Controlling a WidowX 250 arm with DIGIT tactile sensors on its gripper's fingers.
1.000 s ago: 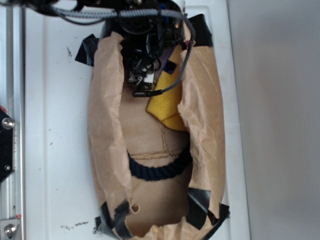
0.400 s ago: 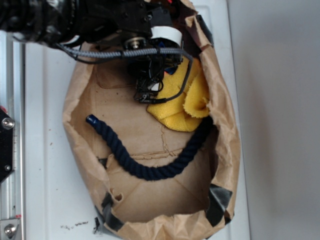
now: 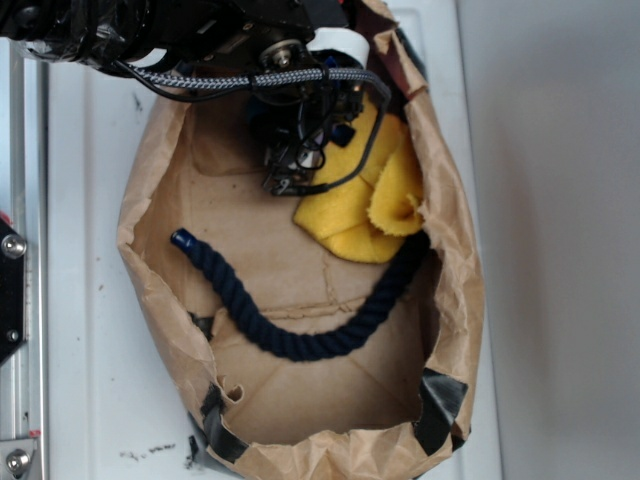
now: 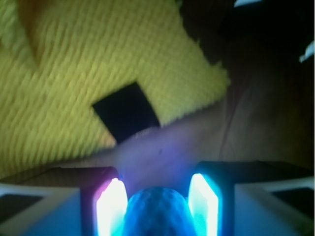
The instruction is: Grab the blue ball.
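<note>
Since the moment before, the robot arm (image 3: 150,30) has shifted a little toward the top of the overhead view, and the paper bag (image 3: 455,300) has spread slightly wider on its left side; the rope and cloth lie as they did.

The white bench (image 3: 100,250) carries the open brown paper bag, whose corners are patched with black tape (image 3: 435,405). The black arm reaches in from the upper left, a braided grey cable (image 3: 230,82) running along it, and hangs over the top part of the bag. A dark navy rope (image 3: 290,335) curves along the bag floor from a capped end at the left round to the right wall. A yellow cloth (image 3: 365,205), crumpled, lies at the upper right, its lower edge touching the rope.

The pincer (image 4: 157,204) sits over the left edge of the cloth. In the wrist view its two lit fingers (image 4: 110,206) are closed against the blue ball (image 4: 158,212), one on each side. A small black square patch (image 4: 125,110) shows on the cloth beyond the ball.
</note>
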